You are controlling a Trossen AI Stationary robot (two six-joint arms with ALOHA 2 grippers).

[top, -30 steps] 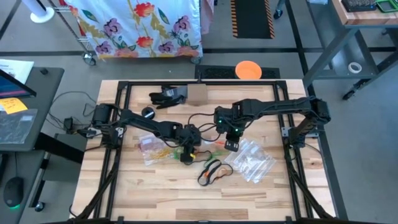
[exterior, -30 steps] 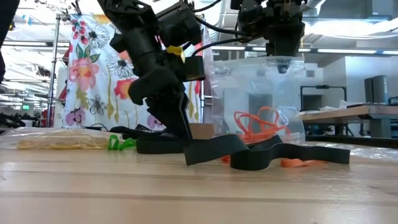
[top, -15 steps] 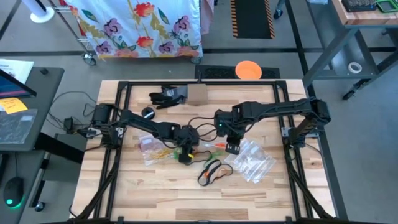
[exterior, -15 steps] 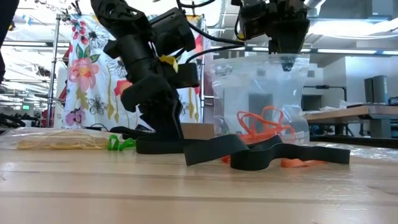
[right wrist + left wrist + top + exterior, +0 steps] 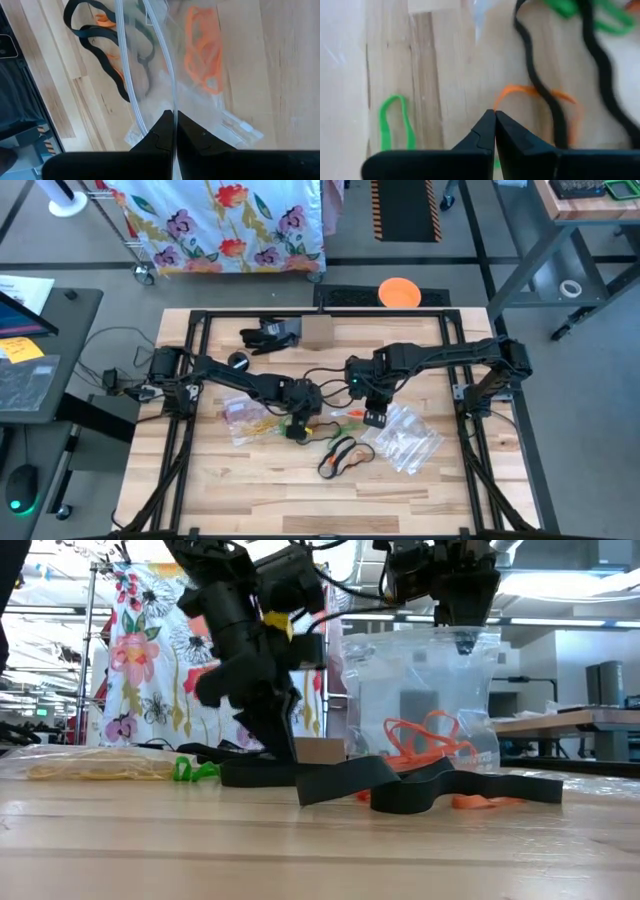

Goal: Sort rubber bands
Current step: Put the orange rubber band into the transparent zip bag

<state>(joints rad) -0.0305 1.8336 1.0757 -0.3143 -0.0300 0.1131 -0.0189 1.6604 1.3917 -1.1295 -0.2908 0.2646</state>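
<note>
Loose rubber bands lie on the wooden table: orange (image 5: 535, 92), green (image 5: 395, 122) and large black ones (image 5: 390, 785). My left gripper (image 5: 297, 430) points steeply down at mid-table, shut at the end of the orange band. My right gripper (image 5: 373, 418) stands higher, just to its right, shut on a clear zip bag (image 5: 420, 690) that holds orange bands (image 5: 202, 55). A second clear bag with yellow bands (image 5: 243, 420) lies flat at the left. My left gripper pinches one end of the orange band (image 5: 499, 102) between its two fingertips, coming steeply from above. The rest of the band lies slack on the table. My right gripper pinches the clear bag's upper edge (image 5: 172, 105) between its two fingers from above. The bag hangs below it, upright, with its lower part down at the table.
A black glove (image 5: 268, 333) and a small cardboard box (image 5: 318, 330) sit at the far edge. Black frame rails (image 5: 190, 380) run along the table's sides. The near half of the table (image 5: 330, 500) is bare wood.
My left gripper has shut at the orange band's end, shifting slightly over the spot and tipping a little. The clear bag keeps hanging as before.
</note>
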